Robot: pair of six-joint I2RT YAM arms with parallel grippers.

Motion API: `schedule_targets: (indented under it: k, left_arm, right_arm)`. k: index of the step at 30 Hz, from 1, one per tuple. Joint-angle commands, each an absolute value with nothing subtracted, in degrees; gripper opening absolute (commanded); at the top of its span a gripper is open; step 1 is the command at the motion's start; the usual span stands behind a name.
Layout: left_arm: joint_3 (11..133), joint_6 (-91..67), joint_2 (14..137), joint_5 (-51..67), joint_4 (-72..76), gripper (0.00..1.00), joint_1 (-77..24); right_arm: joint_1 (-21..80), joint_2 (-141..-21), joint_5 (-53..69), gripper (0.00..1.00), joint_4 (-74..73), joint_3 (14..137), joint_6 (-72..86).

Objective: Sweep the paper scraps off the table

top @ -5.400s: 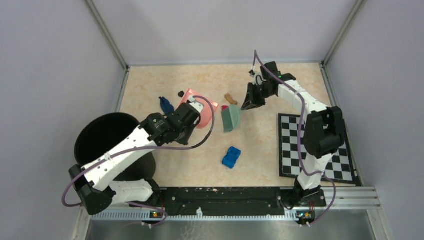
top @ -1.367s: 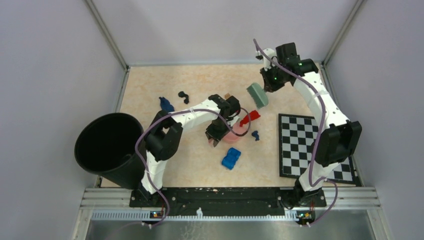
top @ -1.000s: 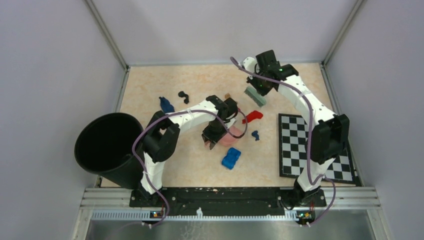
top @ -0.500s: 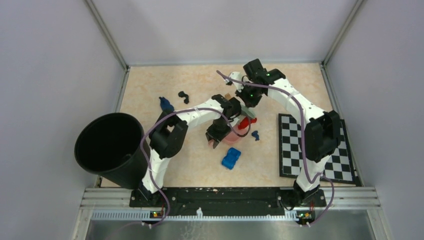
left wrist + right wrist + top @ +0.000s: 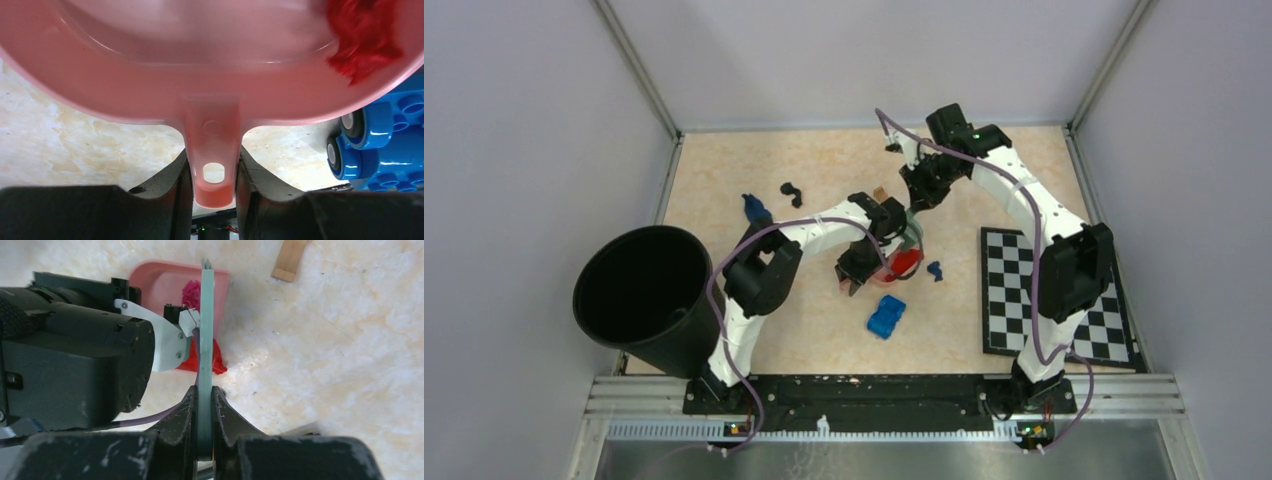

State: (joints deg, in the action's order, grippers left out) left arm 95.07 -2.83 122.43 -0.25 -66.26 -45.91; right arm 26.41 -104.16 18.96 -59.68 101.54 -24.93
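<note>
Right hand (image 5: 202,396) pinched tight on a thin pale-green flat sweeper blade (image 5: 206,325), edge-on; arm reaches in from the right side, wrist angled down. Left hand (image 5: 213,167) part-closed around the handle of the pink plastic dustpan (image 5: 200,75), low over the beige marbled table (image 5: 325,365). Step looks like pushing the crumpled red paper scrap (image 5: 216,359) over the pan lip — next, a lift away from the pan. Small dark-blue scrap (image 5: 935,270) and black scrap (image 5: 792,192) lie apart — unswept.
</note>
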Motion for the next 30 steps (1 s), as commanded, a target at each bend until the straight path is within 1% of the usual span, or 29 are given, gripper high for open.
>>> schedule_targets:
  k: [1,3,6,9,13,15,18,23,26,30]
  left_arm:
    - [91.4,-1.9,117.2,-3.1,-60.1,0.02,-45.8]
    - [90.3,-1.5,116.4,-3.5,-59.2,0.02,-45.8]
    - [90.7,-1.0,116.6,-4.1,-59.4,0.02,-45.8]
    - [91.4,-0.7,116.7,-4.2,-59.4,0.02,-45.8]
    - [89.7,-0.5,115.2,-4.9,-56.3,0.00,-45.8]
    - [89.3,-0.5,114.8,-5.1,-56.7,0.00,-45.9]
    - [90.0,-0.5,113.9,-5.3,-59.5,0.00,-45.8]
    - [90.2,-0.5,113.1,-6.9,-61.4,0.00,-45.8]
    - [91.5,1.4,113.7,-7.3,-64.1,0.00,-46.0]
    - [93.4,2.9,115.2,-8.9,-66.5,0.00,-46.9]
  right_arm:
    - [22.7,-102.9,31.8,0.00,-59.8,106.2,-16.8]
    - [20.2,-103.0,34.8,0.00,-60.3,107.6,-14.5]
    - [18.7,-102.6,33.4,0.00,-62.6,110.2,-13.7]
    - [18.4,-100.5,31.7,0.00,-62.9,109.6,-13.6]
    - [16.4,-96.4,33.8,0.00,-61.8,108.0,-10.3]
    - [15.6,-94.6,30.0,0.00,-62.5,108.0,-9.5]
    - [15.5,-92.8,19.4,0.00,-64.1,105.7,-11.2]
    - [15.5,-89.0,7.2,0.00,-62.8,95.0,-11.2]
    - [15.5,-86.2,4.7,0.00,-61.2,88.4,-9.9]
    - [15.5,-84.2,4.0,0.00,-59.8,83.3,-7.1]
